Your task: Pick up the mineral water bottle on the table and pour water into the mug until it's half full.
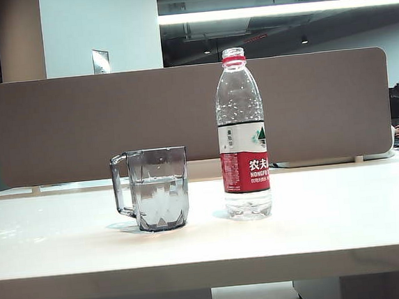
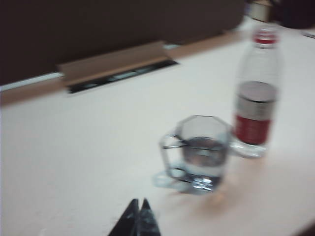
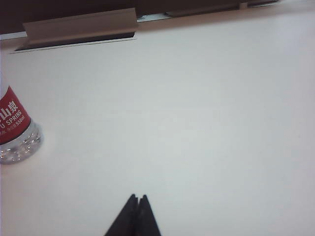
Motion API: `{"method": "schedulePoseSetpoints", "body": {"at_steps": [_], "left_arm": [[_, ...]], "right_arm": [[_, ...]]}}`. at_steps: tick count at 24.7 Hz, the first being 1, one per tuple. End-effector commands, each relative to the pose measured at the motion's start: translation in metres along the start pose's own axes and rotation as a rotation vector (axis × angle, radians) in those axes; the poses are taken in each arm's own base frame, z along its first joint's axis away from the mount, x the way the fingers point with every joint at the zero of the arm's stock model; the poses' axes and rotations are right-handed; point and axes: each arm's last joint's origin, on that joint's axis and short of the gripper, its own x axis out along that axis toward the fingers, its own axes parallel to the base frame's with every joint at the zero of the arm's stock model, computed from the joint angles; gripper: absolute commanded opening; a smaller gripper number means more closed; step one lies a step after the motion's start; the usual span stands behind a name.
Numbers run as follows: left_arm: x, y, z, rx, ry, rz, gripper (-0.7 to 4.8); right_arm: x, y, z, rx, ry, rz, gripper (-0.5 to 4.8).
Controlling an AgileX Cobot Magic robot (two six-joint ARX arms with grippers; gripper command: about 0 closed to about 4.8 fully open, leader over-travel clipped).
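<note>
So the mineral water bottle [image 1: 241, 135] is standing upright on the table [image 1: 318, 223], roughly in the middle of the exterior view, with no cap on its red neck ring and only a shallow layer of water sitting at the bottom. Just to the left of it, close but not touching, the mug [image 1: 158, 188] is sitting upright too, handle sticking out to its left, and the water [image 1: 161, 203] inside is reaching about halfway up. Neither arm is showing up in the exterior shot at all. In the left wrist view the left gripper [image 2: 139, 209] is hanging over bare tabletop on the near side of the mug [image 2: 201, 153], its two dark fingertips pressed together with nothing between them; the picture is pretty blurry, but the bottle [image 2: 256, 101] is still easy to make out beyond and to the right of the mug. In the right wrist view the right gripper [image 3: 137, 204] is sitting over empty white table [image 3: 197, 113] as well, tips squeezed together and holding nothing, and only the lower part of the bottle [image 3: 15, 129] is poking in at the picture's edge, well apart from the tips. A brown divider panel [image 1: 113, 122] is running along the far edge of the table behind everything.
</note>
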Motion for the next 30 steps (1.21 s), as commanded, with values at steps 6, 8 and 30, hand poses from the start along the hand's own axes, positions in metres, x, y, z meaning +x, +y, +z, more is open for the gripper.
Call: {"method": "schedulePoseSetpoints", "body": {"at_steps": [6, 8, 30], "left_arm": [[0.006, 0.017, -0.042, -0.069, -0.153, 0.207, -0.05], [0.009, 0.018, -0.060, -0.120, -0.138, 0.228, -0.05], [0.014, 0.017, -0.111, -0.188, 0.044, 0.375, -0.05]], "right_arm": [[0.001, 0.000, -0.001, 0.003, -0.004, -0.002, -0.05], [0.001, 0.000, -0.001, 0.003, -0.004, -0.001, -0.05], [0.001, 0.000, -0.001, 0.003, -0.006, -0.001, -0.05]]}}
